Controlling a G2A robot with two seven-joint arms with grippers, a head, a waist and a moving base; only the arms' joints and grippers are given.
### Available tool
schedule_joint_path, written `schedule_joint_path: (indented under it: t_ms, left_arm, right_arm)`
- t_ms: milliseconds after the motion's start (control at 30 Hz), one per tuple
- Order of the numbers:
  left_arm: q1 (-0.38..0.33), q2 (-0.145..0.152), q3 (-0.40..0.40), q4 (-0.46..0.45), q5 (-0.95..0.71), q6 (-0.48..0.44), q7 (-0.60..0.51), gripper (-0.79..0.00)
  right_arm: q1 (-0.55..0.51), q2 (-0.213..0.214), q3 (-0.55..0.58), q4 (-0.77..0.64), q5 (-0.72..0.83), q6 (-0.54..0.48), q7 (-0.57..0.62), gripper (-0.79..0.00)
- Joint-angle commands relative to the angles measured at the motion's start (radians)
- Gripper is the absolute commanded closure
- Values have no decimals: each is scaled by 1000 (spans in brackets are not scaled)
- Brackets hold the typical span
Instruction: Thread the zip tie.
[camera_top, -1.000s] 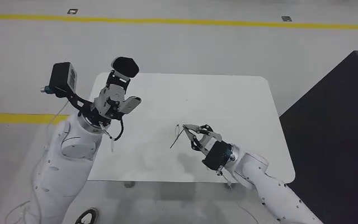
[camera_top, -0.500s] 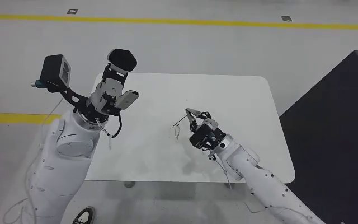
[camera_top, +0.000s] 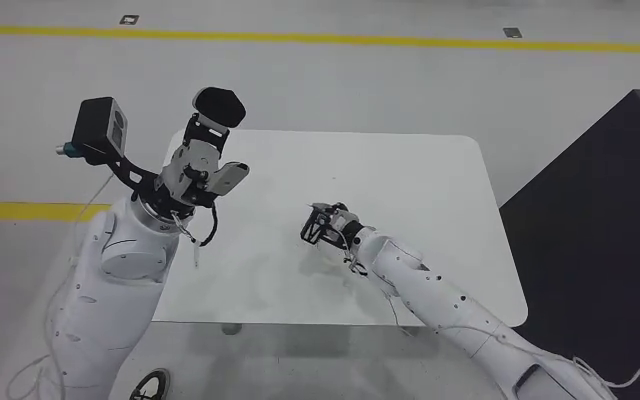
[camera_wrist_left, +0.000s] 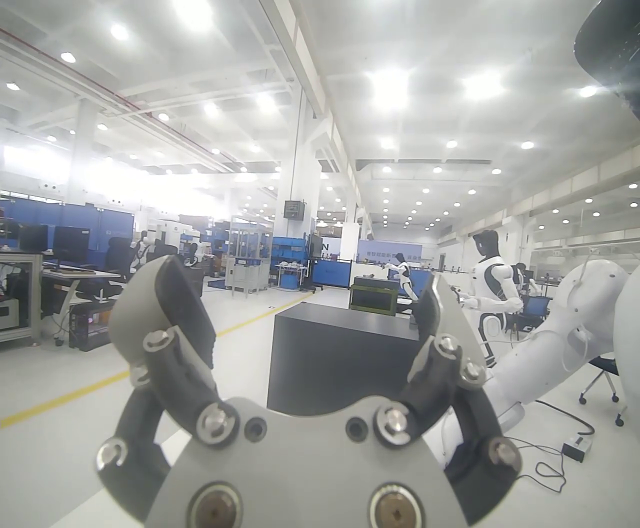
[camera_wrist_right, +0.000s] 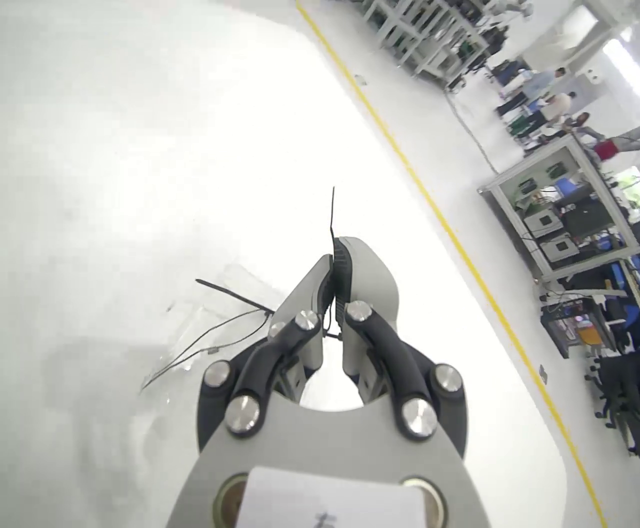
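Observation:
The black zip tie (camera_wrist_right: 332, 216) is thin, and one end sticks out past my right gripper's fingertips. My right gripper (camera_wrist_right: 334, 260) is shut on it just above the white table (camera_top: 420, 180). Another dark stretch of the tie (camera_wrist_right: 227, 297) and a thin loop (camera_wrist_right: 210, 341) lie on the table beside the fingers. In the top view the right gripper (camera_top: 318, 222) sits near the table's middle. My left gripper (camera_top: 228, 145) is raised over the table's left edge, open and holding nothing. In the left wrist view that gripper (camera_wrist_left: 305, 295) points out into the room.
The table has bare room on the left and far sides of the right gripper. A dark block (camera_top: 590, 220) stands off the table's right side. A yellow floor line (camera_top: 300, 38) runs beyond the far edge.
My right gripper has moved left toward the table's middle and stayed shut on the zip tie. The left arm shifted slightly at first, then kept still.

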Motion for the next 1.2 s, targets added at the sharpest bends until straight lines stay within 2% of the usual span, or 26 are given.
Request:
schedule_joint_path:
  t_ms: [0, 267, 300, 367, 633, 767, 900, 933, 967, 1033, 1167]
  left_arm:
    - [0, 0, 0, 0, 0, 0, 0, -785]
    - [0, 0, 0, 0, 0, 0, 0, -785]
    - [0, 0, 0, 0, 0, 0, 0, -785]
    - [0, 0, 0, 0, 0, 0, 0, -785]
    - [0, 0, 0, 0, 0, 0, 0, -785]
    - [0, 0, 0, 0, 0, 0, 0, -785]
    - [0, 0, 0, 0, 0, 0, 0, -785]
    - [0, 0, 0, 0, 0, 0, 0, -785]
    - [0, 0, 0, 0, 0, 0, 0, -785]
    - [0, 0, 0, 0, 0, 0, 0, -785]
    - [7, 0, -3, -7, 1, 13, -1, -785]
  right_arm:
    - [-3, 2, 6, -5, -22, -30, 26, 0]
    - [-42, 7, 62, -53, -1, -56, 40, 0]
    - [-45, 7, 65, -55, -5, -61, 47, -142]
    - [-50, 7, 72, -60, -12, -70, 58, -172]
    - [-69, 3, 92, -83, -9, -115, 84, -172]
    - [-81, 5, 108, -119, -36, -112, 35, -142]
    - [-123, 16, 151, -187, -107, -19, -59, -117]
    - [-143, 19, 171, -205, -100, 18, -64, -22]
    - [-164, 20, 194, -234, -67, 52, -68, 0]
    - [-200, 27, 237, -288, -89, 123, -101, 0]
    - [-288, 41, 327, -394, -178, 334, -229, 0]
